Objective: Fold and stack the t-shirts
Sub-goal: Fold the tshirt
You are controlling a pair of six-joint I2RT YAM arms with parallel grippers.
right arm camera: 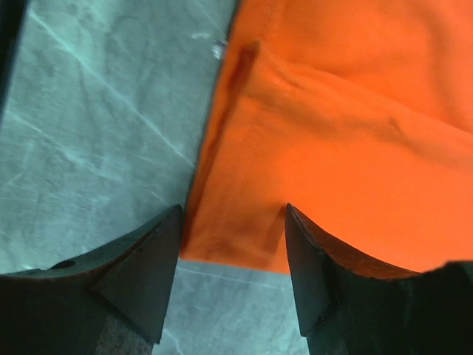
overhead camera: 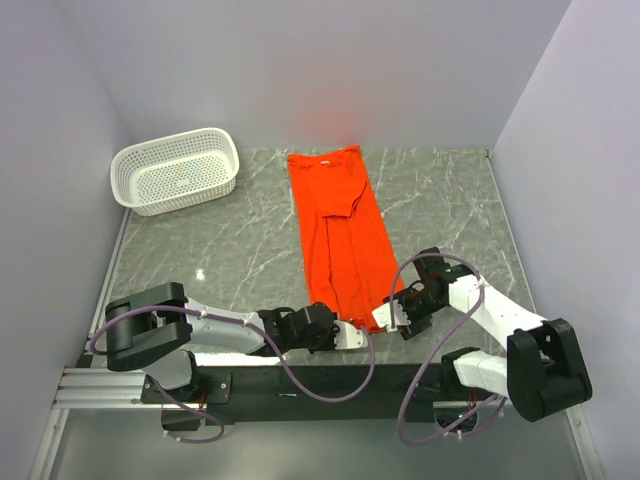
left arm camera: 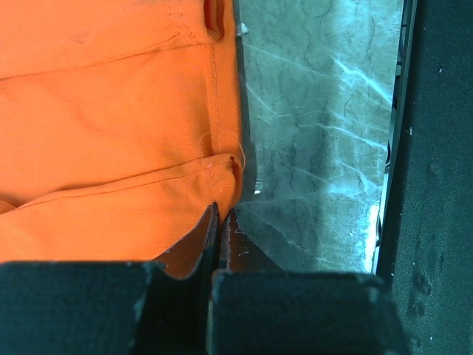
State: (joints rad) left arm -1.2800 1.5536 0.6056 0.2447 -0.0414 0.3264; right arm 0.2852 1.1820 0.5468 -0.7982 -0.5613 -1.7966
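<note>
One bright orange-red t-shirt (overhead camera: 335,225) lies on the table as a long narrow strip, collar at the far end and hem near the arms. My left gripper (overhead camera: 352,337) sits at the near left hem corner. In the left wrist view its jaws (left arm camera: 222,212) are shut, tips at the edge of the flat shirt (left arm camera: 111,111), with the cloth pinched between them. My right gripper (overhead camera: 390,318) is at the near right hem corner. In the right wrist view it (right arm camera: 233,222) is open, and the corner of the shirt (right arm camera: 332,133) lies between its fingertips.
A white perforated basket (overhead camera: 175,170) stands at the far left of the grey marbled table (overhead camera: 220,250). White walls close in the back and both sides. The black rail with the arm bases runs along the near edge (left arm camera: 436,222).
</note>
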